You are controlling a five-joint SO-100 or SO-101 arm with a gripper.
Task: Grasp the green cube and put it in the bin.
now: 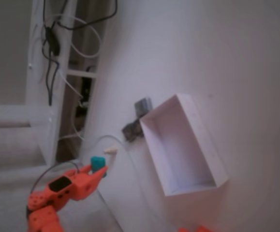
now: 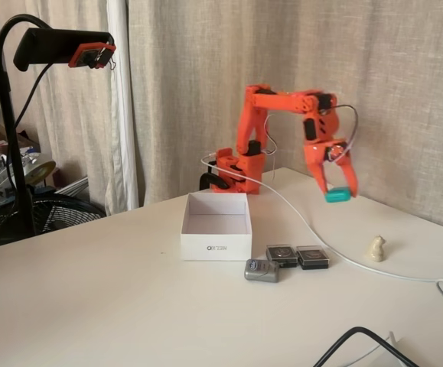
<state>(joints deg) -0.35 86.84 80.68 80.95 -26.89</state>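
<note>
Green cube is sitting clamped between my fingers, which are closing on it from both sides, so it is hanging clear of the tabletop, lifted well above the surface. In the slanted fixed view the cube is showing at the tip of my orange arm, close to the small beige peg and well apart from the bin. In the front fixed view the bin is lying off to the left of my grip, open top facing up and looking empty, with three grey blocks resting just beside its near right corner. I am judging the pick as done and the carry as the step in hand. The next move is calling for a swing toward the bin, keeping height so the cube is clearing the near wall, then stopping over the middle before loosening. A white cable is trailing across the tabletop beneath my path; I am reckoning it no obstacle at this height.
</note>
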